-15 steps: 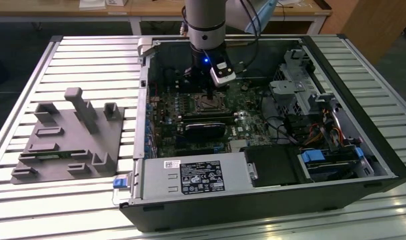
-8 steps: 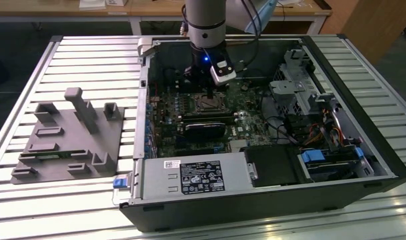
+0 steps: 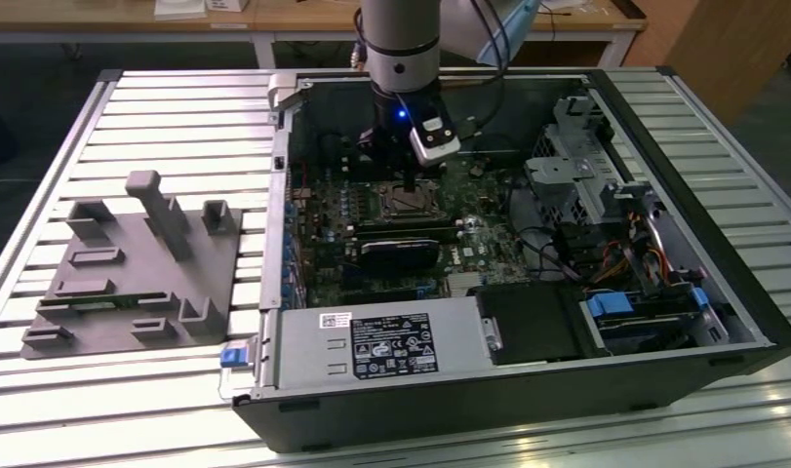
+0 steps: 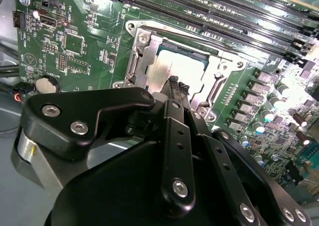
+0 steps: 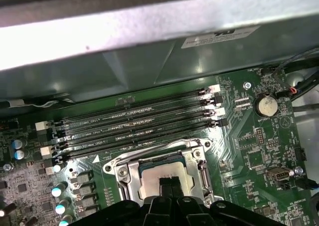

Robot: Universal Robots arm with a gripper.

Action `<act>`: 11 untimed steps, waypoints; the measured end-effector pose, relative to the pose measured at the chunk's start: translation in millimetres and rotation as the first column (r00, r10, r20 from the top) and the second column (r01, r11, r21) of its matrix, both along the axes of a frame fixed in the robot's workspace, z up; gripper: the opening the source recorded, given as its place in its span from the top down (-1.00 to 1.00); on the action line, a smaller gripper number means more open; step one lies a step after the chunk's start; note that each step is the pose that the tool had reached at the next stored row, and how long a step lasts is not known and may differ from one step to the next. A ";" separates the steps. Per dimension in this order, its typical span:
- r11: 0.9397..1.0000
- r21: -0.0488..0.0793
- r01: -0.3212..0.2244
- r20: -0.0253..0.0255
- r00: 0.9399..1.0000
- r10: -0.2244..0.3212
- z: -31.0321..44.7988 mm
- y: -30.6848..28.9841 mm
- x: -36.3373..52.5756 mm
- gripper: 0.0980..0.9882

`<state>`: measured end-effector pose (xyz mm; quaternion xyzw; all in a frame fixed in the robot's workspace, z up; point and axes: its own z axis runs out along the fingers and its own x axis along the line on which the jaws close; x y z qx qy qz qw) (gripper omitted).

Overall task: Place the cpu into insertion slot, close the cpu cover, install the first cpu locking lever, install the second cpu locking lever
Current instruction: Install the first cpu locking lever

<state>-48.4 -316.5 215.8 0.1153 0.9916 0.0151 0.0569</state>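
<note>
The open black desktop computer case [image 3: 526, 322] walls in the green motherboard [image 5: 259, 156], and the arm's own black linkage covers the near edge of the square silvery-rimmed insertion slot [image 4: 149, 61]. The black gripper [image 4: 177, 84] hangs directly above it, fingertips pinched narrowly together, nothing visibly between them. The pale silvery-beige square cpu [image 4: 172, 66] lies flat in the slot, the thin silvery metal cpu cover [image 5: 127, 173] framing it.
</note>
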 end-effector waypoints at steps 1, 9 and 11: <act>1.000 0.000 0.000 0.000 1.000 0.000 0.1 0.0 0.0 0.98; 1.000 0.000 0.000 0.000 1.000 0.000 2.1 0.0 0.0 0.98; 1.000 0.000 0.000 0.000 1.000 0.000 3.1 0.0 0.0 0.98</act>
